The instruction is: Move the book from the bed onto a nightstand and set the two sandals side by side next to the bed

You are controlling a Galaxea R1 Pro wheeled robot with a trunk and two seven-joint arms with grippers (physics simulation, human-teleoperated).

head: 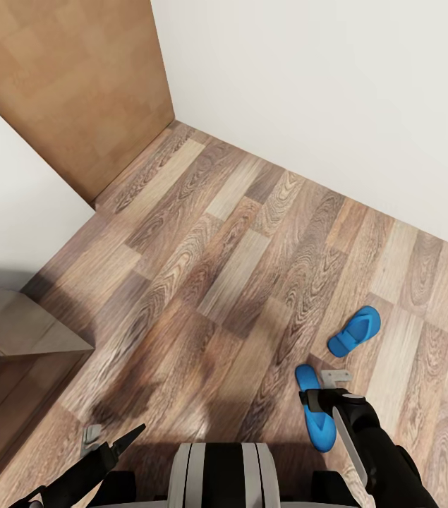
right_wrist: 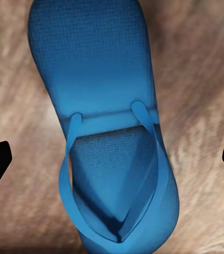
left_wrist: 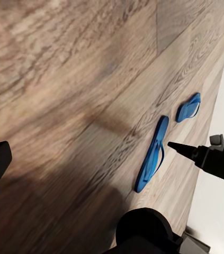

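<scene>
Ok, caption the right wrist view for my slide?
Open right gripper poised above a blue sandal lying on the wood floor.

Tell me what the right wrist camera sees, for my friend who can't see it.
A bright blue sandal lies flat on the brown wood-plank floor, straps up. The right pincer hangs open above it, one dark fingertip at each side.

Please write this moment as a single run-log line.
right gripper: open, above near sandal | far sandal: on floor, apart | left gripper: open, idle
</scene>
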